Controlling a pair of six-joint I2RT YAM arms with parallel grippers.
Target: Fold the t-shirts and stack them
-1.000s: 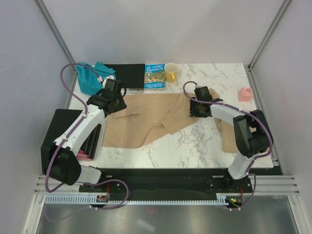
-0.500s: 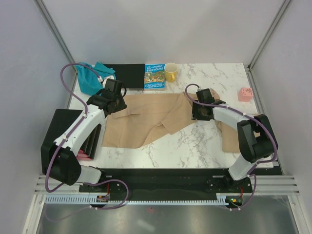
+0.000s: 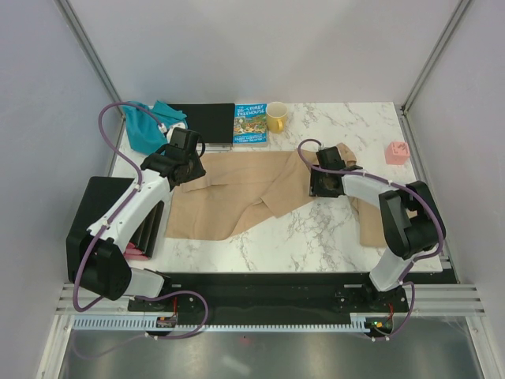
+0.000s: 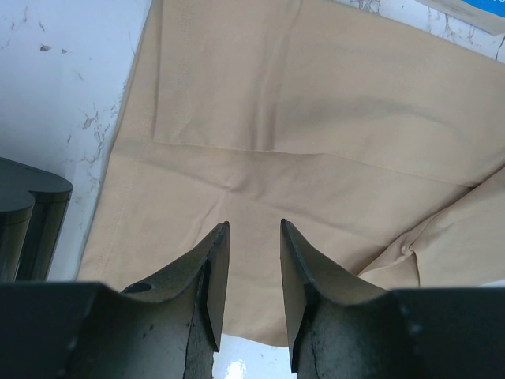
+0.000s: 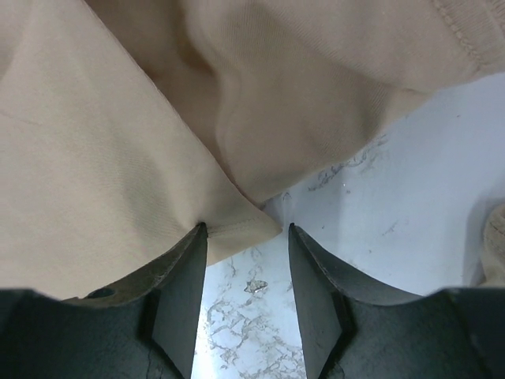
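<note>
"Two arms over one tan t-shirt point(image 3: 229, 197), spread mid-frame in the overhead view. Which one is better placed to grab it?"

"The right, I'd say. The right gripper point(image 5: 245, 229) has its jaws spread and empty. A folded corner of cloth comes in from the upper left of its own view and shows in the gap between the tips. They're down at its level. The shirt runs long left-to-right, so that's its right end."

"And the left gripper point(image 4: 251, 229)?"

"Spread as well, pinching nothing, over flat cloth near the shirt's upper-left edge."

"Anything hidden?"

"A second tan shirt point(image 3: 365, 229) at the right lies mostly under the right arm, so I can't make out its shape. Farther back, the teal garment point(image 3: 146, 130) sits bunched in the upper left, with a cable crossing it."
</note>
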